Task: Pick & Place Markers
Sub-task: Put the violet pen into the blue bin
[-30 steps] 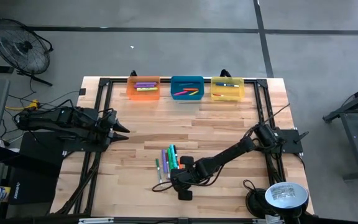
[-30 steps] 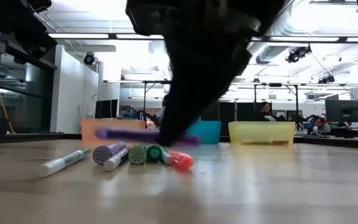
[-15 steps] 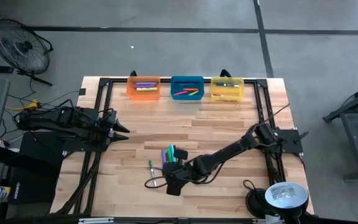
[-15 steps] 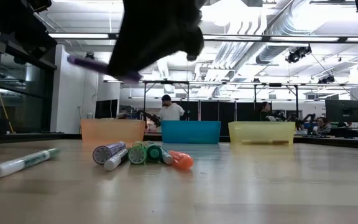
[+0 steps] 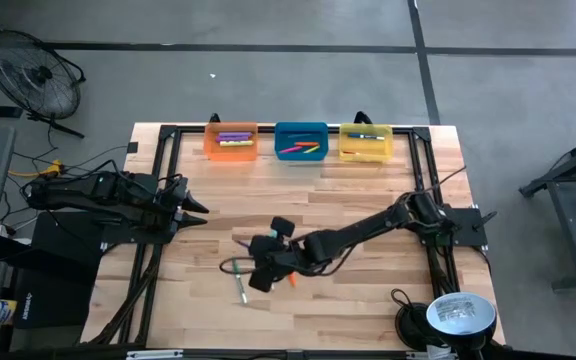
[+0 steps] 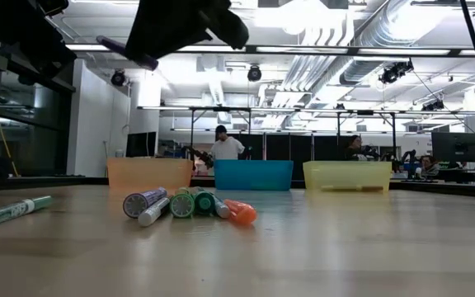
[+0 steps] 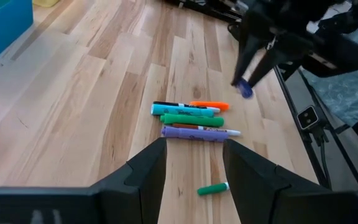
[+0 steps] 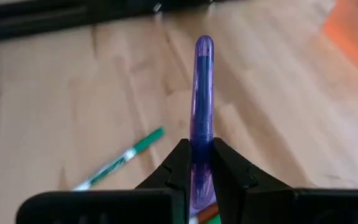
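My right gripper hangs above the table's near middle, shut on a purple marker that sticks out past its fingers. Below it, several markers in orange, teal, green and purple lie side by side on the wood. A green-and-white marker lies apart from them, nearer the table's left. My left gripper waits open at the table's left side, touching nothing. My right gripper pinches the purple marker near its back end between its two fingers. The marker runs along the fingers and juts out past their tips. The fingers slant down toward the table's left. The marker is lifted clear of the table, its free end pointing left.
Three translucent bins stand in a row at the far edge: orange, blue and yellow, each with markers inside. A dark frame runs round the table. People stand in the room beyond.
My right gripper has risen from the marker pile and gone toward the table's left and far side, turning as it went, with the purple marker lifted clear. The green-and-white marker has slid along the table toward the left, away from the pile.
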Robot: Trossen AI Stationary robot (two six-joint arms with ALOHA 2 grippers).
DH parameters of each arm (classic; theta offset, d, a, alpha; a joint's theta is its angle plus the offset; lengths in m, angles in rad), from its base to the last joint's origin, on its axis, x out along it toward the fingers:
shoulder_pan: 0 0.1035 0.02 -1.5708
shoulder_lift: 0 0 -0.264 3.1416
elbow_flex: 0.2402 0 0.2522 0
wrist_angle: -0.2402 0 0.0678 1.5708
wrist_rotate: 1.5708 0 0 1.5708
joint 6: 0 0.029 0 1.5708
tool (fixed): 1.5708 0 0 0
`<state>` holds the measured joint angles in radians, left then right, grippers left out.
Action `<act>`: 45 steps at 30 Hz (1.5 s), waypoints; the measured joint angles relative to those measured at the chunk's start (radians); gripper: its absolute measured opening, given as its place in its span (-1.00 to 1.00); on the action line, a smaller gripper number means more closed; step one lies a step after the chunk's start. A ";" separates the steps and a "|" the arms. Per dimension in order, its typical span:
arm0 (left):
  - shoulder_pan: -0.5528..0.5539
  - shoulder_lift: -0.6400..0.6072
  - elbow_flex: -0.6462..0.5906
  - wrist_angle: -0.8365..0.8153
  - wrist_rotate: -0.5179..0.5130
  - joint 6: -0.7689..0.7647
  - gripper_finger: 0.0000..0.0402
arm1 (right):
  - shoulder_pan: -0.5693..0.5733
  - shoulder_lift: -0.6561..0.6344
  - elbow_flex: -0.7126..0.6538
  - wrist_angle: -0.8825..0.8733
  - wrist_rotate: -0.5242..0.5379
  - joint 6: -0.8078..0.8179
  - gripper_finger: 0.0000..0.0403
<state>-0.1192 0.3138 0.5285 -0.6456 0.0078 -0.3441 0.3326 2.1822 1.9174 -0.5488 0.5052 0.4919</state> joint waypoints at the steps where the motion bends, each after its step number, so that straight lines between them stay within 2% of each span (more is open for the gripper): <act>1: 0.000 0.000 0.000 0.000 0.000 0.000 -0.22 | -0.008 0.000 0.009 0.000 0.009 -0.002 -0.84; 7: 0.001 0.000 0.000 0.000 -0.029 -0.001 -0.22 | -0.067 -0.001 0.055 0.000 0.014 -0.004 -0.84; 22: 0.001 0.000 0.000 -0.004 -0.101 -0.025 -0.22 | -0.180 -0.002 0.179 -0.026 -0.005 -0.160 -0.84; 28: 0.001 0.000 0.000 -0.009 -0.124 -0.046 -0.22 | -0.229 -0.002 0.299 -0.266 -0.013 -0.206 -0.84; 34: 0.001 0.000 0.000 -0.016 -0.154 -0.058 -0.22 | -0.279 -0.005 0.441 -0.549 -0.086 -0.280 -0.84; 39: 0.001 0.000 0.000 -0.016 -0.175 -0.067 -0.22 | -0.325 -0.110 0.354 -0.626 -0.094 -0.323 -0.84; 45: 0.001 0.001 0.000 -0.016 -0.227 -0.081 -0.22 | -0.384 -0.233 0.251 -0.666 -0.033 -0.366 -0.84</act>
<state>-0.1181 0.3149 0.5285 -0.6613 -0.2196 -0.4247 -0.0510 1.9493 2.1681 -1.2143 0.4724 0.1255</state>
